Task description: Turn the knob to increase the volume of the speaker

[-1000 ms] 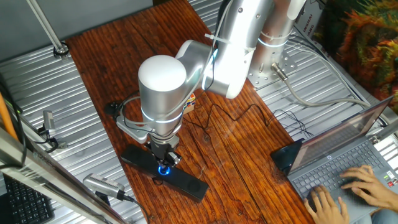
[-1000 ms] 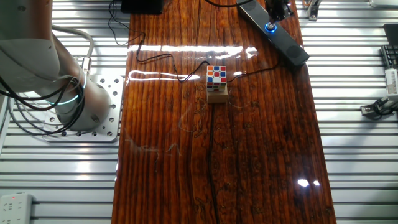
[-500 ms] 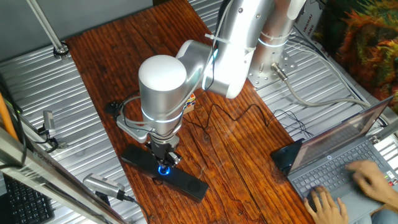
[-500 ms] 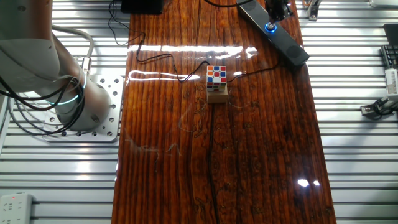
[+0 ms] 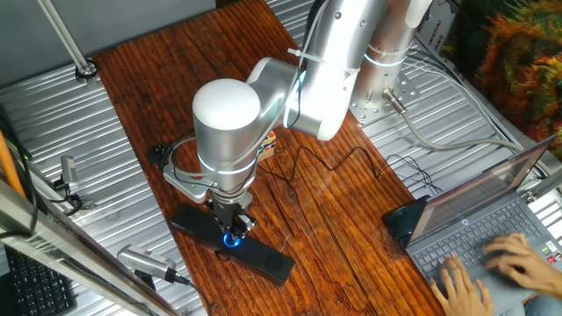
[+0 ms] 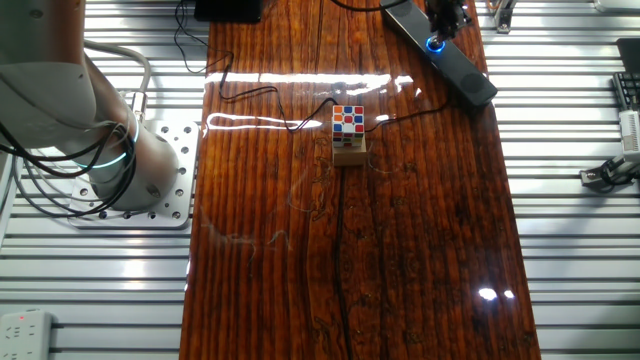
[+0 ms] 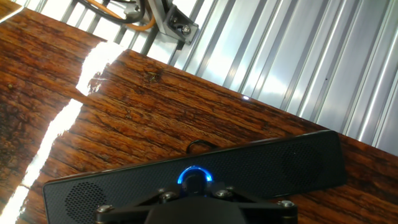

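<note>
The speaker [image 5: 266, 257] is a slim black soundbar lying at the table's edge; it also shows in the other fixed view [image 6: 467, 73] and the hand view [image 7: 283, 163]. The knob [image 5: 231, 240] glows blue at its middle, seen too in the other fixed view [image 6: 435, 44] and the hand view [image 7: 194, 178]. My gripper [image 5: 230, 228] points straight down onto it from above. In the hand view my gripper [image 7: 194, 190] has its dark fingers closed in around the knob, covering its lower half.
A Rubik's cube [image 6: 348, 121] sits on a wooden block mid-table, with a thin black cable [image 6: 270, 95] trailing across the wood. A laptop [image 5: 479, 219] with a person's hands on it stands at the right. A silver cylinder [image 5: 145, 262] lies beside the speaker.
My wrist housing has shifted very slightly left over the knob. The person's hands moved on the laptop keys. The speaker has not moved.
</note>
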